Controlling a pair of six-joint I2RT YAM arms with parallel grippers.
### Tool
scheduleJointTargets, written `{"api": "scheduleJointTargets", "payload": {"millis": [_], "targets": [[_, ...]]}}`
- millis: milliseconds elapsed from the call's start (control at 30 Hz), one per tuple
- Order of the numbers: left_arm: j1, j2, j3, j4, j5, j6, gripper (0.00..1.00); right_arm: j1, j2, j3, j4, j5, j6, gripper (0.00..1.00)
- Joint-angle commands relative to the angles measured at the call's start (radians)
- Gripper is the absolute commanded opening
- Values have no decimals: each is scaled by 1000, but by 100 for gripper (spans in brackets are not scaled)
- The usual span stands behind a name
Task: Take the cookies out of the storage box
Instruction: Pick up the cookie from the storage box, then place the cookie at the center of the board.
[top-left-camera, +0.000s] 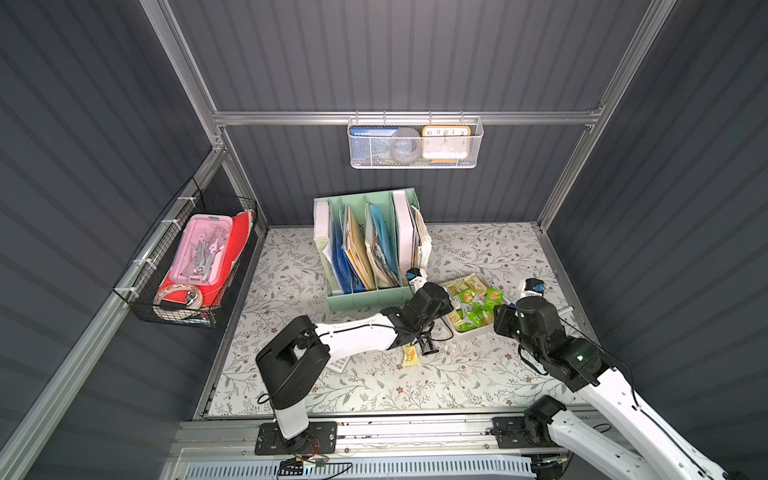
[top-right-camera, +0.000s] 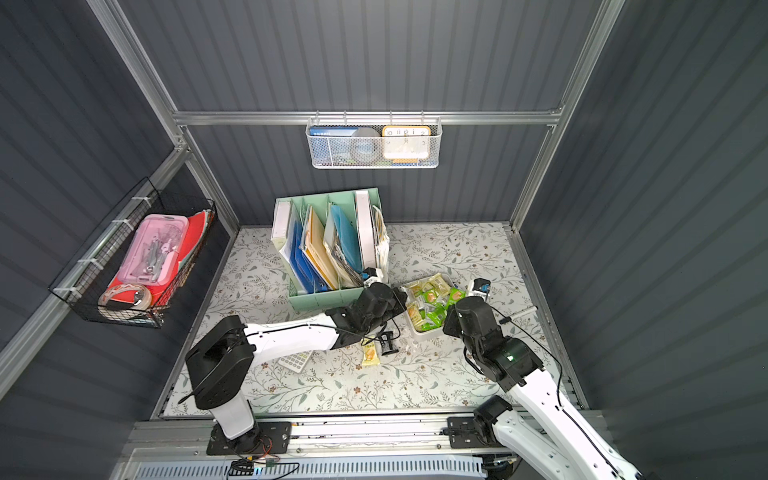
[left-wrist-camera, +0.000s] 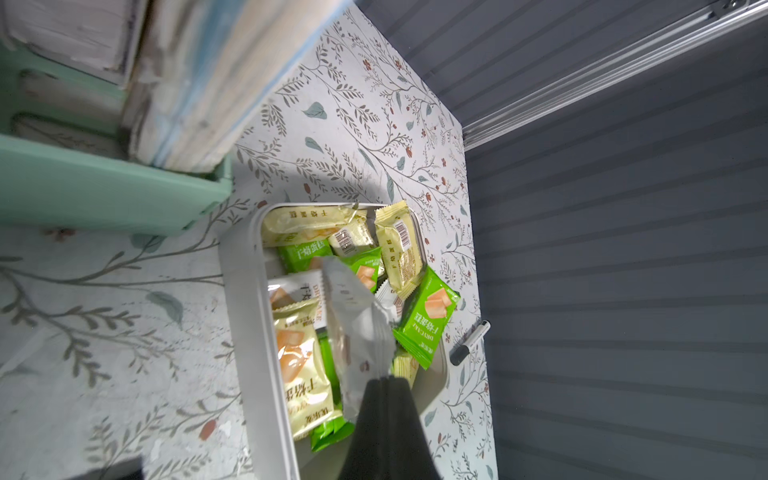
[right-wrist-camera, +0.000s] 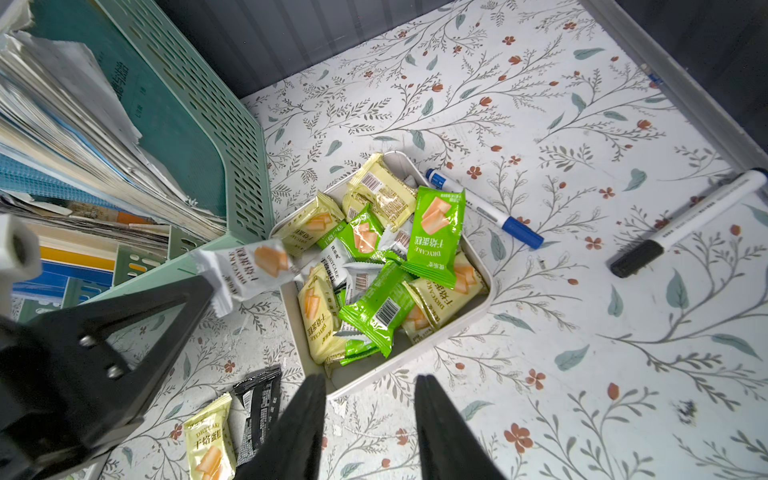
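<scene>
The floral-patterned tabletop (top-left-camera: 374, 386) carries the shallow white-grey plastic storage box (left-wrist-camera: 249, 316) toward its right edge, about midway between the far and near edges, and I judge the job barely begun. My left hand (left-wrist-camera: 384, 382) is closed on one white wrapped cookie packet (right-wrist-camera: 249, 270), lifted clear of the pile at the side of the box nearest the tabletop's middle. My right hand (right-wrist-camera: 370, 380) hangs open and empty at the box's near wall. Two are already out, lying just beside each other near the tabletop's middle: one pale yellow packet (right-wrist-camera: 208, 444) and one black packet (right-wrist-camera: 257, 411). In the box I count roughly a dozen wrapped cookies (right-wrist-camera: 436, 228) showing, about five pale yellow, four bright green and three white. They are piled, so any beneath are hidden, and all of them remain to be taken out.
</scene>
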Motion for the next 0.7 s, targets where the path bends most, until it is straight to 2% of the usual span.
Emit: {"api": "scheduleJointTargets", "payload": {"millis": [0, 200, 300, 533, 667], "targets": [[-10, -96, -73, 5, -48, -78, 0, -3, -4, -11, -3, -5, -2, 41], [-15, -226, -205, -5, -105, -194, 0, -5, 7, -11, 12, -24, 1, 40], [-11, -233, -250, 32, -106, -230, 0, -5, 18, -8, 18, -36, 1, 39], [-11, -131, -259, 145, -125, -355, 0, -6, 23, 3, 10, -31, -8, 39], [-3, -26, -211, 254, -81, -319, 0, -4, 16, -1, 2, -37, -4, 39]]}}
